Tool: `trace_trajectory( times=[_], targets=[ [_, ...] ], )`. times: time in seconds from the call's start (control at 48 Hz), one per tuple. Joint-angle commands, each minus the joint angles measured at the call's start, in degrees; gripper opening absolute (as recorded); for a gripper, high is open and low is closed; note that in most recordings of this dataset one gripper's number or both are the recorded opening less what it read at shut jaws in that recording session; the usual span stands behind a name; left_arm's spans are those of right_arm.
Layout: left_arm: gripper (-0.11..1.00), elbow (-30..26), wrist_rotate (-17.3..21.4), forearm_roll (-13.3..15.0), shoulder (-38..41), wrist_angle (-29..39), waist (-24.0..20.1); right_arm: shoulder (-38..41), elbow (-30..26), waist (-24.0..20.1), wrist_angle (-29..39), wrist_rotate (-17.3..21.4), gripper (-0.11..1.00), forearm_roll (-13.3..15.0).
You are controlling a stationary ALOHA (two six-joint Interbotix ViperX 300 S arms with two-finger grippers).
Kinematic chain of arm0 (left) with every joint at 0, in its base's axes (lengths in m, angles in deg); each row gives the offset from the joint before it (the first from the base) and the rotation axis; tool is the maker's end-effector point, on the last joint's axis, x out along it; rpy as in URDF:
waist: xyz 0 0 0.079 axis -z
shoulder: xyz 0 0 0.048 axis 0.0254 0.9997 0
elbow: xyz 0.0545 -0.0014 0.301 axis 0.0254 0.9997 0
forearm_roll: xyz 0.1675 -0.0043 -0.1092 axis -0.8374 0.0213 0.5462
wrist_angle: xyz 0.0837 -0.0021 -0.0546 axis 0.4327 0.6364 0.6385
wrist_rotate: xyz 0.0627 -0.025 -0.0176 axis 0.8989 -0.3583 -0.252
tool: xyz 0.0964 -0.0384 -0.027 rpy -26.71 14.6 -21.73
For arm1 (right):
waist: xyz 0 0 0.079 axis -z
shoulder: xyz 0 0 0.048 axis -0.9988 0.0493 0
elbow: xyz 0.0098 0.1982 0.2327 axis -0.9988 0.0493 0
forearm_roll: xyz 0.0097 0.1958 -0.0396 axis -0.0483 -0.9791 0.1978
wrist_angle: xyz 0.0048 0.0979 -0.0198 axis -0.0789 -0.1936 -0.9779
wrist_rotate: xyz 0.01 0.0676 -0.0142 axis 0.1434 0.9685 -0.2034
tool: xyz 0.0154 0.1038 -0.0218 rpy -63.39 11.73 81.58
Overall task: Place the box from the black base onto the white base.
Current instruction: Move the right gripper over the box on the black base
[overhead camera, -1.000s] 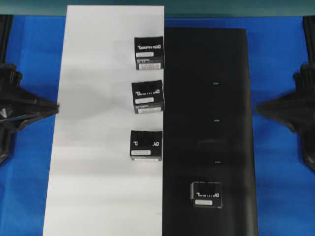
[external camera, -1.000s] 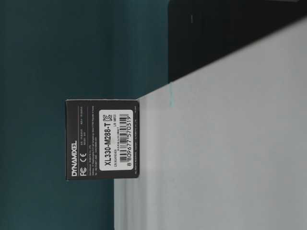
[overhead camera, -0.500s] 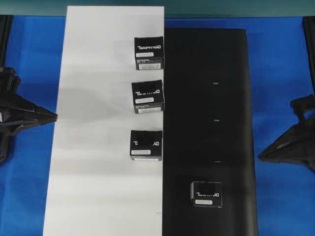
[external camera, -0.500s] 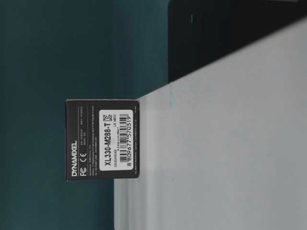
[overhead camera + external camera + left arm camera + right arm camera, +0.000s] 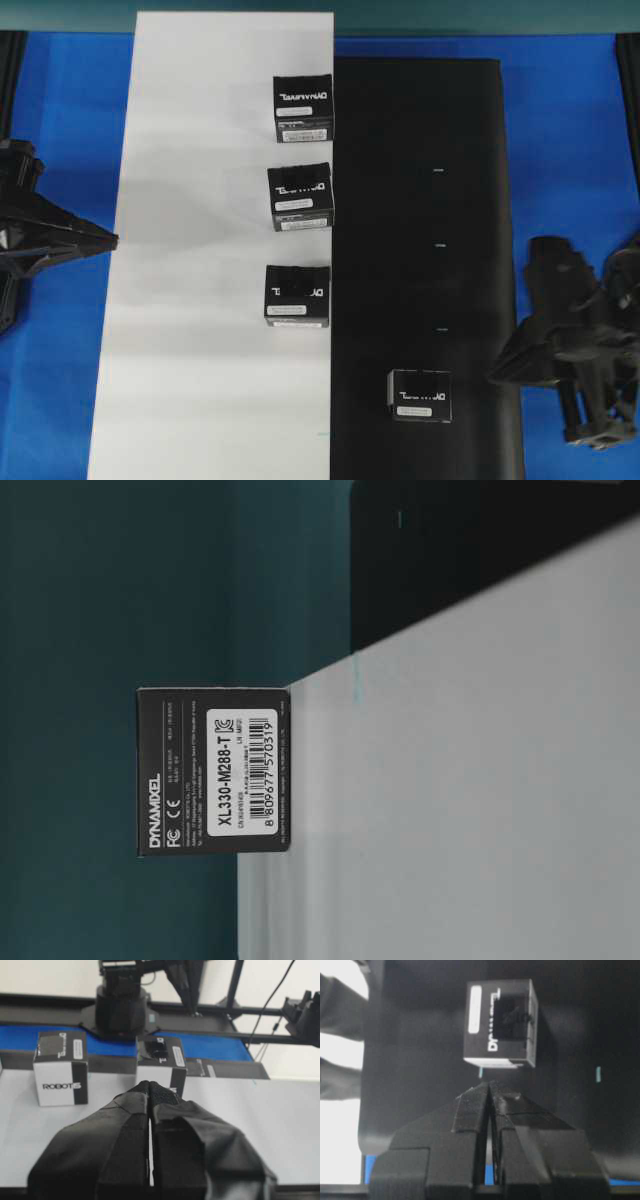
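The box [image 5: 420, 394] sits on the black base [image 5: 420, 150] toward 5 o'clock, with the right gripper [image 5: 489, 1091] just beside it, fingers pressed together, holding nothing.

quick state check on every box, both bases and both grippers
box: upright on the black base, untouched
three other boxes: standing along the white base's right edge
left gripper: shut, empty
right gripper: shut, empty, pointing at the box
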Motion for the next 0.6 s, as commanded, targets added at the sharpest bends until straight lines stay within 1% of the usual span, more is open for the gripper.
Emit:
trace_trajectory(
  times=[0.0,0.062,0.125,0.187,0.208,0.25,0.312,0.375,0.416,0.479,0.583],
  targets=[
    [-0.02,-1.2,-0.1,-0.2,0.5,-0.2,0.0,3.1,-2.7,-0.2,2.4,0.5,0.07,-0.5],
    [-0.02,-1.3,-0.1,-0.1,0.4,0.0,-0.1,5.3,-4.3,-0.3,5.3,0.6,0.12,-0.5],
    [-0.02,-1.2,-0.1,-0.2,0.5,0.3,-0.2,6.8,-5.5,-0.4,7.0,0.6,0.19,-0.5],
    [-0.02,-1.2,-0.1,-0.2,0.5,0.5,-0.3,7.9,-6.5,-0.6,7.9,1.1,0.33,-1.1],
    [-0.02,-1.2,-0.1,-0.2,0.5,0.6,-0.3,8.3,-6.9,-0.7,8.0,1.4,0.38,-1.6],
    [-0.02,-1.1,-0.1,-0.2,0.5,1.0,-0.3,9.1,-7.5,-0.7,8.3,2.0,0.5,-3.6],
    [-0.02,-1.1,-0.2,-0.1,0.5,1.4,-0.4,9.9,-7.6,-0.4,9.1,3.1,0.69,-4.8],
    [-0.02,-1.1,-0.2,-0.1,0.5,1.6,-0.4,10.5,-7.4,-0.7,9.8,2.9,0.86,-4.6],
    [-0.02,-1.1,-0.3,-0.2,0.6,1.6,-0.4,10.8,-7.4,-0.8,10.0,3.0,0.93,-4.0],
    [-0.02,-1.1,-0.4,-0.2,0.6,1.6,-0.4,11.2,-7.6,-0.8,9.8,3.1,0.99,-3.1],
    [-0.02,-1.1,-0.4,-0.1,0.7,1.6,-0.4,12.4,-7.6,-0.9,10.2,3.2,1.0,-2.1]
  ],
)
